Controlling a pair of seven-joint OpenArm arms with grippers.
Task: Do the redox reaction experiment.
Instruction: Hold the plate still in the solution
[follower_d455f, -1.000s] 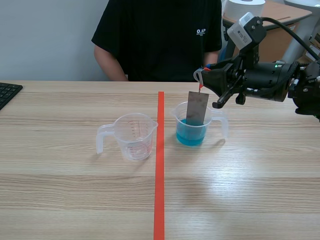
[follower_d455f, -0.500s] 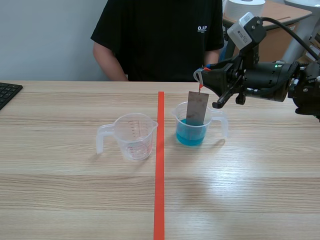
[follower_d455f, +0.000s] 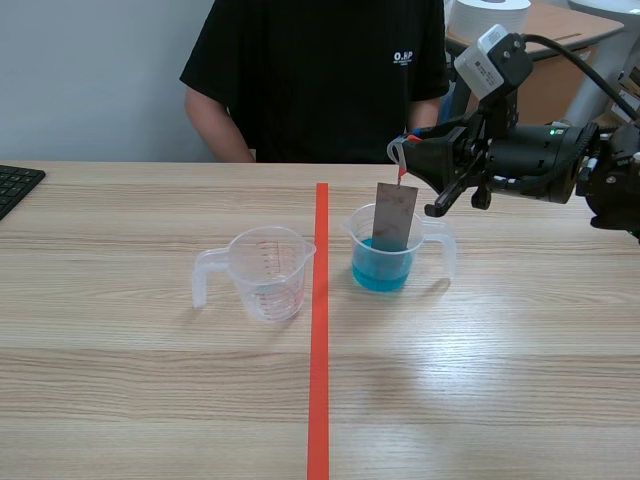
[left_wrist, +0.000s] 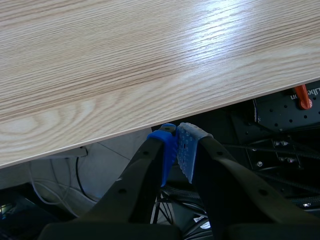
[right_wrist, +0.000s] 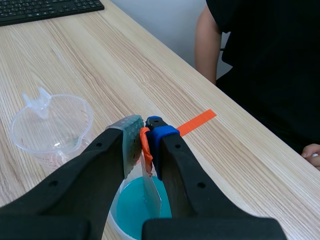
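Left gripper (left_wrist: 177, 145): pads pressed together on nothing, beyond the table's (follower_d455f: 120, 400) edge.
Empty cup (follower_d455f: 265, 272): mid-table, nearer the far edge, clear of risk.
Blue-liquid cup (follower_d455f: 385, 268): a sideways drag of the plate would likely tip it.
Metal plate (follower_d455f: 396, 212): dipped in the liquid.
Right gripper (follower_d455f: 408, 150): clamped on the plate's orange tag (right_wrist: 145, 150), a thin hold that may slip and splash.

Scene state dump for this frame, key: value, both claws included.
right claw: shut on orange tab, above the blue cup
metal plate: hangs from the tab, lower end in blue liquid
blue cup: right of tape line
clear cup: left of the line, looks empty
left claw: shut on nothing, beyond the table edge
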